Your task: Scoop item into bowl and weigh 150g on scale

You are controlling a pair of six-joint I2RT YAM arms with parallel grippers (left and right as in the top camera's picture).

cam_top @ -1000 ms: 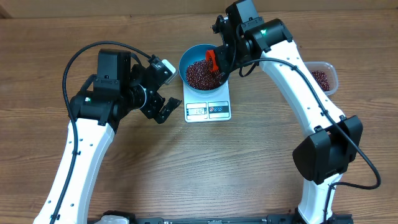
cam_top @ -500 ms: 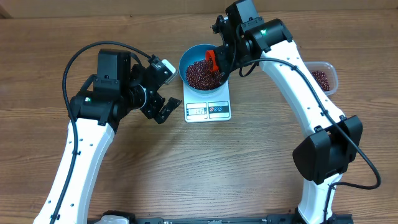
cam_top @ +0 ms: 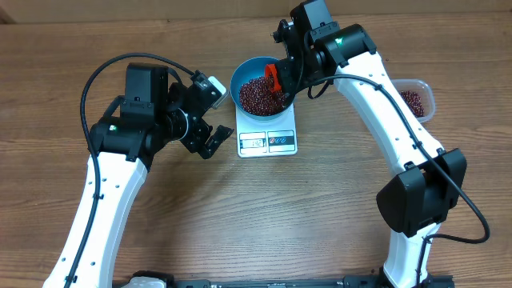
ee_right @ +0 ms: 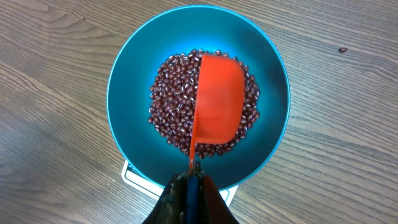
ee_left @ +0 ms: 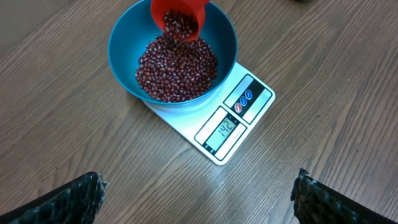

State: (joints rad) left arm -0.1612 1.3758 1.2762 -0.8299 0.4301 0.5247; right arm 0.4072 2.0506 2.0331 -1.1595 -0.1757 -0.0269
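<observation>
No change over the last second. We see the right gripper (ee_right: 191,180) pinching the orange scoop (ee_right: 219,115), tipped over the beans (ee_right: 168,106) in the bowl (ee_right: 124,74) on the scale (ee_left: 239,115). Left gripper (cam_top: 214,114) is wide and empty. The display looks just short of target, so we'd trickle.

Even, bright light; faint soft shadow beneath the bowl (ee_left: 121,50); sharp focus

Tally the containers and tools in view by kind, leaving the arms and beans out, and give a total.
blue bowl: 1
white scale: 1
orange scoop: 1
clear tub: 1
Total: 4
</observation>
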